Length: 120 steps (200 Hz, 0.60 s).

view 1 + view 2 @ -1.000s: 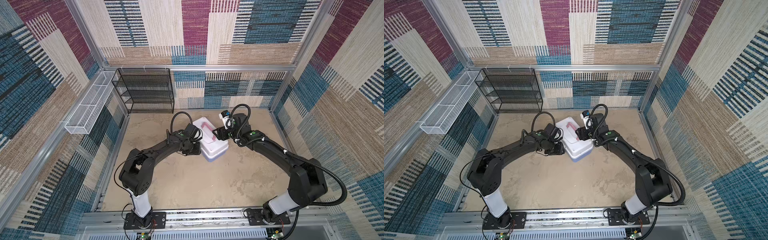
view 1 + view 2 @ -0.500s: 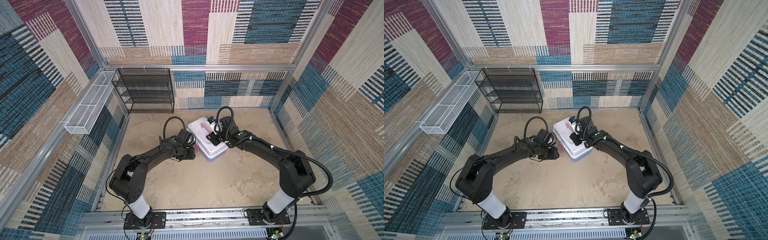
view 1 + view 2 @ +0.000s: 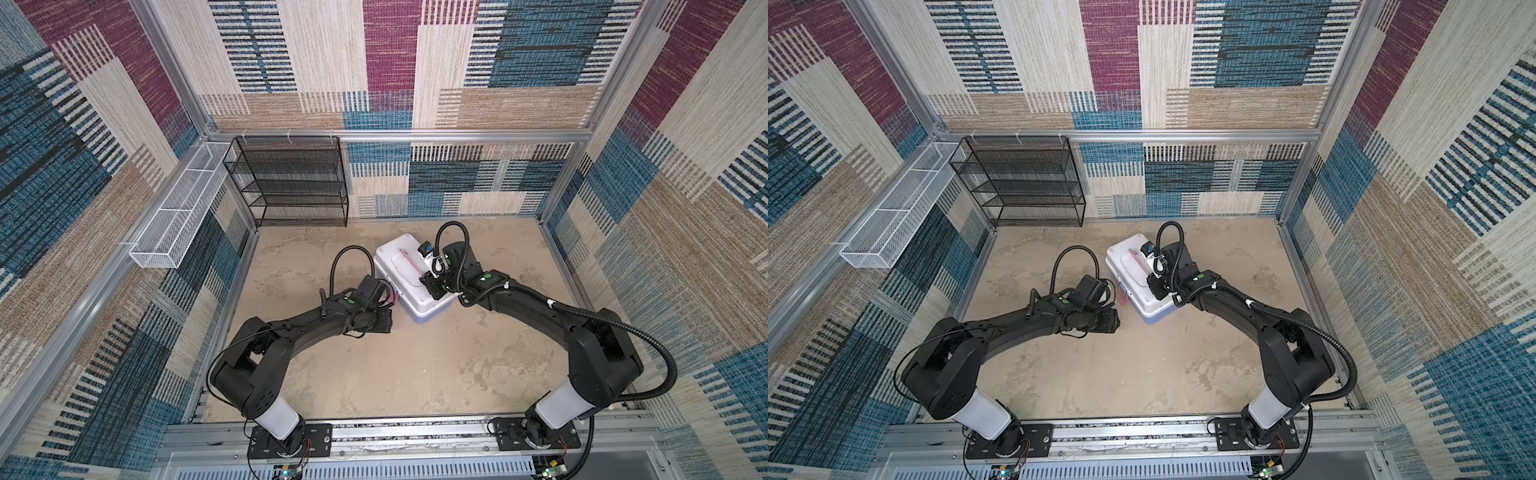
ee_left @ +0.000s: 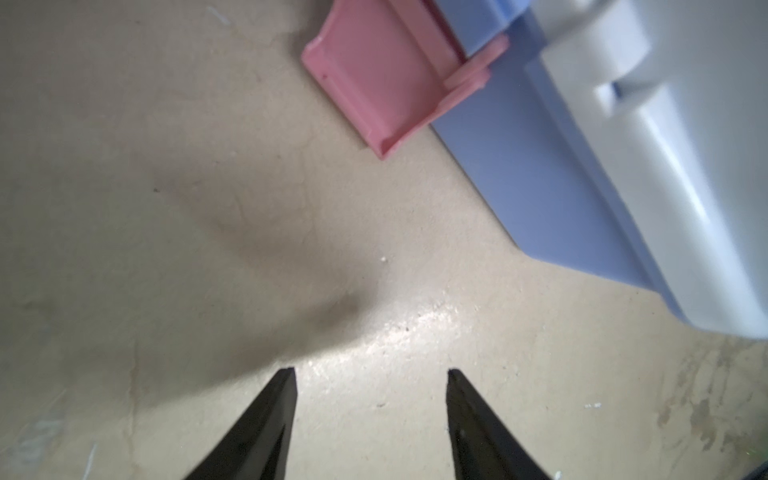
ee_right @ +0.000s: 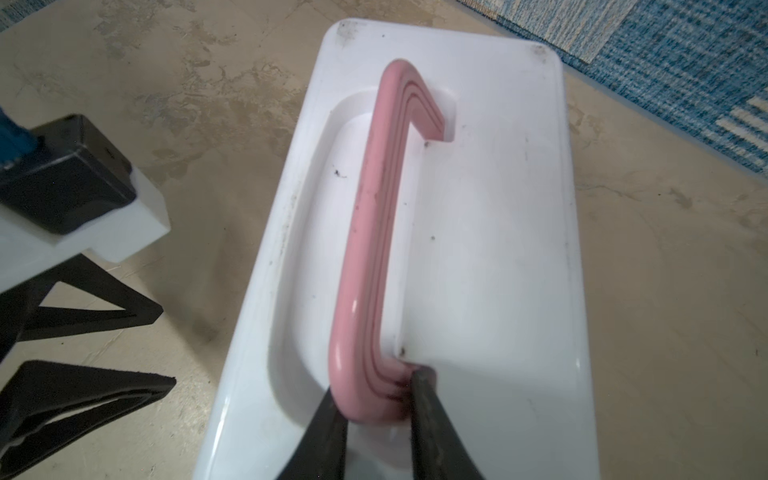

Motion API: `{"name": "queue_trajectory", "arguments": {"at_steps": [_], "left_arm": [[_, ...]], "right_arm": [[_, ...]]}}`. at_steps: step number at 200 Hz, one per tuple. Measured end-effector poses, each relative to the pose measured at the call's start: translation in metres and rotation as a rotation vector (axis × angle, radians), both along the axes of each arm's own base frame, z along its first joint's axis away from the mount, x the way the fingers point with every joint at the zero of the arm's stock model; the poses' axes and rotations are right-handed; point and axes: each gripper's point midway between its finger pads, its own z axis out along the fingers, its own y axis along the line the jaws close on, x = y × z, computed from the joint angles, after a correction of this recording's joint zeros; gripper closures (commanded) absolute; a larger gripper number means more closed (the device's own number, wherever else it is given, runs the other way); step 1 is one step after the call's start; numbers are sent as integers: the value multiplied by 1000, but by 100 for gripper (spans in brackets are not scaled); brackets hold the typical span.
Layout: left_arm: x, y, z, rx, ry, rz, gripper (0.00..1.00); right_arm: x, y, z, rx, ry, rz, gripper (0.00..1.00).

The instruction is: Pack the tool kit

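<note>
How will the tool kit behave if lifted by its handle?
Probably rigid: hard moulded plastic tool kit. The right tool pinches the pink handle off-centre, so it would likely tilt. The pink latch looks undone; it may open.

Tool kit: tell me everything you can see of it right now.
The tool kit is a glossy plastic box, closed: scuffed white lid, light blue base. It stands flat on the tan tabletop. Its pink latch juts outward, seemingly unfastened. The right gripper has its jaws closed on the pink handle.
</note>
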Motion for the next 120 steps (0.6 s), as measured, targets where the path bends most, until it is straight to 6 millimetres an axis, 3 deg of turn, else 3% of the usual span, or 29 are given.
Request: {"name": "queue_trajectory", "arguments": {"at_steps": [35,120], "left_arm": [[11,-5,-3,-3,-42,25,36],[35,-17,-14,-21,-109,49,34]], "right_arm": [[-3,0,3,14,-4,0,52],[-5,-2,8,44,4,-27,45]]}}
